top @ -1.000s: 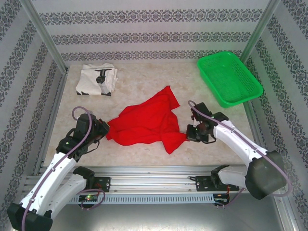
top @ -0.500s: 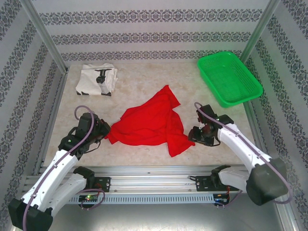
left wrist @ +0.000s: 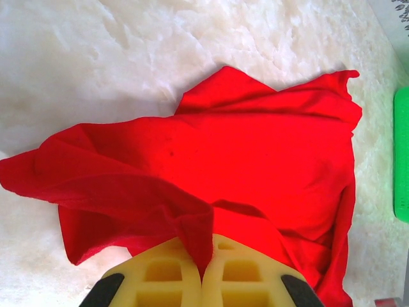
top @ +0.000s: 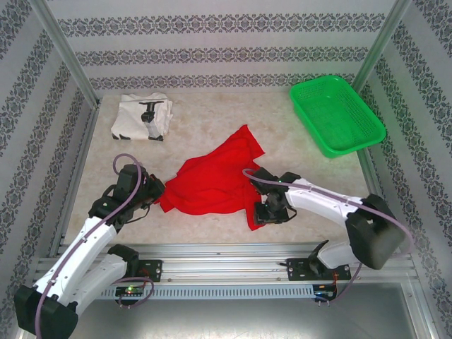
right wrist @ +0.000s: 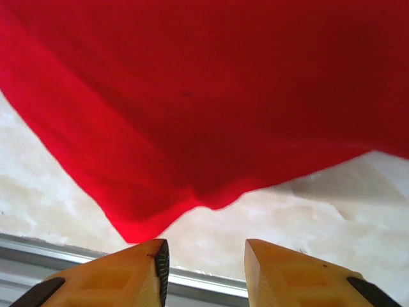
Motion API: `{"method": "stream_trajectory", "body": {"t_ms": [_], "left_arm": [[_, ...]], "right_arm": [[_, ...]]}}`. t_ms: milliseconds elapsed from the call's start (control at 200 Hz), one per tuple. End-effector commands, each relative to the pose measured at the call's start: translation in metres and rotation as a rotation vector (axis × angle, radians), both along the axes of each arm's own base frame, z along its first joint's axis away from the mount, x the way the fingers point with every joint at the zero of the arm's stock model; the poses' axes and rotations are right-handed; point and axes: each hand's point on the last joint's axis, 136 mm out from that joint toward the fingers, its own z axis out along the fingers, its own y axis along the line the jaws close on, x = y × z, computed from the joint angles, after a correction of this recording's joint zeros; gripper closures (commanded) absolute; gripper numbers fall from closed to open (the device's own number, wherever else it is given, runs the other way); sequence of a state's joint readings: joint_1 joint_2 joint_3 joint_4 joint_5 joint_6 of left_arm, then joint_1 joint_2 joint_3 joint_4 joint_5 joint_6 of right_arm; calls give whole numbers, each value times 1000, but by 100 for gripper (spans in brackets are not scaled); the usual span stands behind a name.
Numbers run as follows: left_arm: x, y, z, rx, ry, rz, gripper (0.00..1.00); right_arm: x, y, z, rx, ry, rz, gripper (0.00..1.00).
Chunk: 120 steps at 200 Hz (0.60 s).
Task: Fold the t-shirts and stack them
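Red t-shirt (top: 215, 185), crumpled on the table (top: 212, 120) left of the green basket (top: 357, 144), is clamped at its left edge by the left gripper (left wrist: 204, 268), while a corner grasp for spreading is judged due from the right gripper (right wrist: 206, 252), held apart and empty, basket-side.

Bare table (top: 212, 120) beyond red shirt (top: 215, 183)

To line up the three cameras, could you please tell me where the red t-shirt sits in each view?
Top external: red t-shirt at mid-table.
Left wrist: centre, a fold pinched in the left gripper.
Right wrist: upper frame, above the open right gripper.
Shared landmark: the pale table.
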<state>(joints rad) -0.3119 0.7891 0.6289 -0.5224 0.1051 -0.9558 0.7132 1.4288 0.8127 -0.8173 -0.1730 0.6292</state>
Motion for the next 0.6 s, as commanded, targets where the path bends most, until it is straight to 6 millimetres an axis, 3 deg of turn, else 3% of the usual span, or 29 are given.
{"method": "stream_trajectory", "body": {"t_ms": [0,180,594], "left_arm": [[3,1,2,-1,-33,-8,100],[2,1,1,0,-29,-6,100],[1,3,-3,6,-23,4,100]], "right_arm": [[14,6,-2,-26,-41,16,64],[19,6,-9,-70,-42,26,68],[6,-4,-20,-133,-16,13,81]]}}
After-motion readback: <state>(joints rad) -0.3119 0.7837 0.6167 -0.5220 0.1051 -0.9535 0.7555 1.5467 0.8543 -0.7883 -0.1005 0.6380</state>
